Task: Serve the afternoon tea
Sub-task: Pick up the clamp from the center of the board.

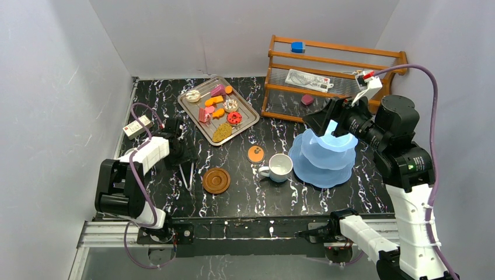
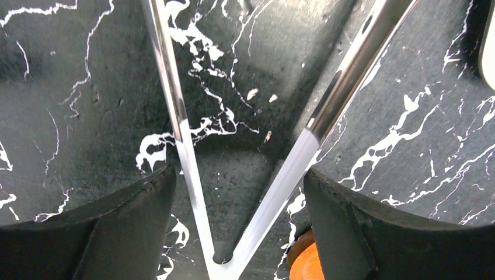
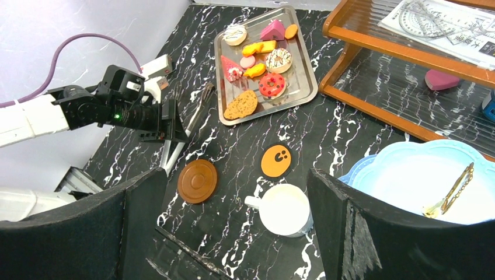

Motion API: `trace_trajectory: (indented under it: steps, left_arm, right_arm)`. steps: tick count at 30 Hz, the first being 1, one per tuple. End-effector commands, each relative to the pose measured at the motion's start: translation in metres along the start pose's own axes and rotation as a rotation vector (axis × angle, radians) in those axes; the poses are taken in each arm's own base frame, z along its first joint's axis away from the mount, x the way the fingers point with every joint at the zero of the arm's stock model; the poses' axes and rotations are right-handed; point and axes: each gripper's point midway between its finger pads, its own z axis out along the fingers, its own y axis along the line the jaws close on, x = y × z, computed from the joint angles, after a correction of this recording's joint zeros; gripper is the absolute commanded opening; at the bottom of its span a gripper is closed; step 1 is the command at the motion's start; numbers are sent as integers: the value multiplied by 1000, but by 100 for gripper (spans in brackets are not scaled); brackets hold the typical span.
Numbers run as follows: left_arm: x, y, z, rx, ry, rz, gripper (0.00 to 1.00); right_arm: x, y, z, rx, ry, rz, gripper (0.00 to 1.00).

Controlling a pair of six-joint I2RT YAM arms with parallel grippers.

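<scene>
Serving is barely begun: pastries (image 1: 217,108) all on the tray (image 1: 252,116), stand (image 1: 324,163) without any, left tool (image 2: 239,192) straddling the tongs (image 2: 175,111), grip unclear, right tool (image 3: 233,195) wide open, empty.

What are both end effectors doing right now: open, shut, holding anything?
Left end effector: open, straddling the tongs, not clamped on them.
Right end effector: open, empty, near the top of the blue stand.

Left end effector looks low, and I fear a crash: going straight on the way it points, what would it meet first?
The left end effector would likely meet the table top first; the tongs lie between its open fingers, on the table. Depth is unclear.
</scene>
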Motion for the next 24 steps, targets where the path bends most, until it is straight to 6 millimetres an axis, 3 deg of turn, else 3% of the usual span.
trace_trajectory:
  steps: [1, 13, 24]
  left_arm:
    - [-21, 0, -5, -20, -51, 58, 79]
    - [-11, -4, 9, 11, 3, 121, 79]
    - [-14, 24, 7, -149, -20, 26, 61]
  right_arm:
    - [-15, 10, -6, -35, -71, -28, 99]
    - [-16, 7, -5, -24, -79, -43, 99]
    - [-18, 8, -8, -25, -91, -54, 99]
